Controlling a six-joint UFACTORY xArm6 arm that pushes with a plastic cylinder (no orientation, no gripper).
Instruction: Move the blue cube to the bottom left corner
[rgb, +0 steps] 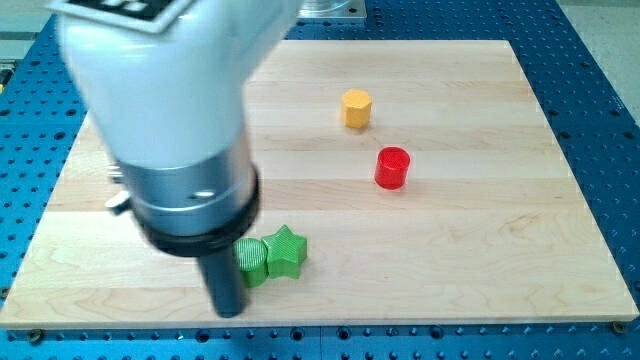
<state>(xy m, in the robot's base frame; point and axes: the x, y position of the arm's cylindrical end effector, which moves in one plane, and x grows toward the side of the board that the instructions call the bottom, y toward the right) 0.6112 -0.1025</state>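
Blue perforated metal frames a pale wooden bench (450, 260) that fills most of the view. Four blocks show on it. A yellow hexagonal block (356, 108) stands toward the view's top, right of centre. A red cylinder (392, 167) stands a little below it and slightly to the right, apart from it. Near the view's bottom, left of centre, a green cylinder (252, 262) and a green star (286, 251) sit side by side and look to be touching, the star on the right.

The arm's large white and grey body covers the view's upper left, and the dark rod comes down from it. My tip (230, 312) rests close to the bench's bottom edge, just left of and below the green cylinder, so close that I cannot tell whether rod and cylinder touch. The arm carries no gripper, only this rod.

The blue cube does not show anywhere; the arm hides much of the bench's left side, so I cannot tell where it is.
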